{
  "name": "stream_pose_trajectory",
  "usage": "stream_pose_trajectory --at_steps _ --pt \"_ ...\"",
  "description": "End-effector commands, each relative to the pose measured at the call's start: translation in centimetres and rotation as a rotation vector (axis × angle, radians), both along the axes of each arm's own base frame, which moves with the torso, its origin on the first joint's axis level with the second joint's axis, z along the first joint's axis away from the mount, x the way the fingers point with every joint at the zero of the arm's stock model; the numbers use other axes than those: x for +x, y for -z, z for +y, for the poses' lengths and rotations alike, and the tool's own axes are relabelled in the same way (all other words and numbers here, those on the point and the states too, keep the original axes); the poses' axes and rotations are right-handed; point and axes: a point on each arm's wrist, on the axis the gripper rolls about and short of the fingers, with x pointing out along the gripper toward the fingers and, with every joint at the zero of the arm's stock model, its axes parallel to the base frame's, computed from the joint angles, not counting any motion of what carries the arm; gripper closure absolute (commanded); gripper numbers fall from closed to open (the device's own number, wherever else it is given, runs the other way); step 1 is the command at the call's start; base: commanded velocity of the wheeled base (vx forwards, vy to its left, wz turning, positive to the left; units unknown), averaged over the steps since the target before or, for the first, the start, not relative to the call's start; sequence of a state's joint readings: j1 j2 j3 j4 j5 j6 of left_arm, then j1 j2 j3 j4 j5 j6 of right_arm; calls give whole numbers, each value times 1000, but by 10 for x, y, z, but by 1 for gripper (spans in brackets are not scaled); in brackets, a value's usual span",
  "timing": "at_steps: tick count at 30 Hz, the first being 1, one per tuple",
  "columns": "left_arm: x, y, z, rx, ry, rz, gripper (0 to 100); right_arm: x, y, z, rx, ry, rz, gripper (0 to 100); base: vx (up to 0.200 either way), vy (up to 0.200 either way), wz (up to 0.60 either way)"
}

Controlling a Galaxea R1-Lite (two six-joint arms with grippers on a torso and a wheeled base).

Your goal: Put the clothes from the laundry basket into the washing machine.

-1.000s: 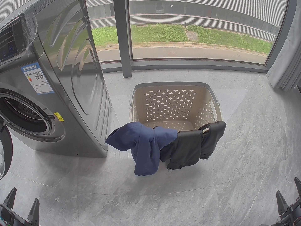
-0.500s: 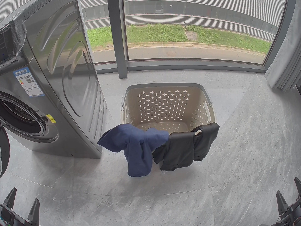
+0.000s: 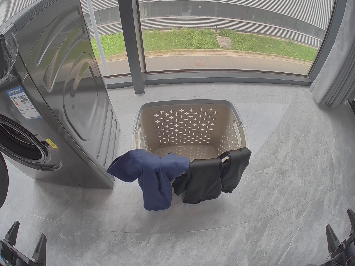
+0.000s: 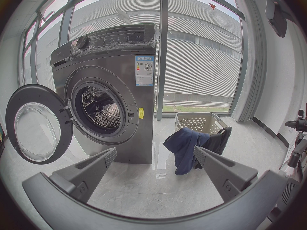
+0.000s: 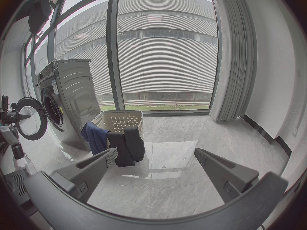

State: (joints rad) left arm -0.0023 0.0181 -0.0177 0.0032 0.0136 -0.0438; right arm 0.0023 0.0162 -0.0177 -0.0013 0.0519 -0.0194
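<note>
A beige laundry basket (image 3: 236,130) stands on the floor in front of the window. A blue garment (image 3: 151,174) and a black garment (image 3: 210,176) hang over its near rim. The grey washing machine (image 3: 66,93) is to the basket's left, its round door (image 4: 36,123) swung open and the drum (image 4: 102,107) bare. My left gripper (image 3: 26,237) is open, low at the near left, well short of the basket. My right gripper (image 3: 342,226) is open at the near right. Both hold nothing. The blue garment (image 4: 185,147) and the black garment (image 5: 128,146) also show from the wrists.
Grey stone floor (image 3: 288,189) lies open between me and the basket. A large window (image 3: 222,30) with a pillar (image 3: 129,37) runs behind it. A grey curtain (image 3: 336,74) hangs at the far right.
The whole head view has shifted: basket and washer sit further left in the picture, so the camera has moved. Both grippers keep their places in the picture and stay open.
</note>
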Motion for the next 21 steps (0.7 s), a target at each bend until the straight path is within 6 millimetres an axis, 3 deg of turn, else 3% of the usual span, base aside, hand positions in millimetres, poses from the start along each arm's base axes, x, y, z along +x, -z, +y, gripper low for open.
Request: stream_pose_trajectory --at_steps 1,5,14,21 --pt "0 4 0 1 1 4 0 0 5 0 -1 -1 0 0 0 0 0" --pt "0 4 0 -1 1 4 0 0 5 0 -1 -1 0 0 0 0 0" --pt "0 4 0 -1 -3 4 0 0 5 0 -1 -1 1 0 0 -200 0" --pt "0 4 0 -1 -1 4 0 0 5 0 -1 -1 0 0 0 0 0"
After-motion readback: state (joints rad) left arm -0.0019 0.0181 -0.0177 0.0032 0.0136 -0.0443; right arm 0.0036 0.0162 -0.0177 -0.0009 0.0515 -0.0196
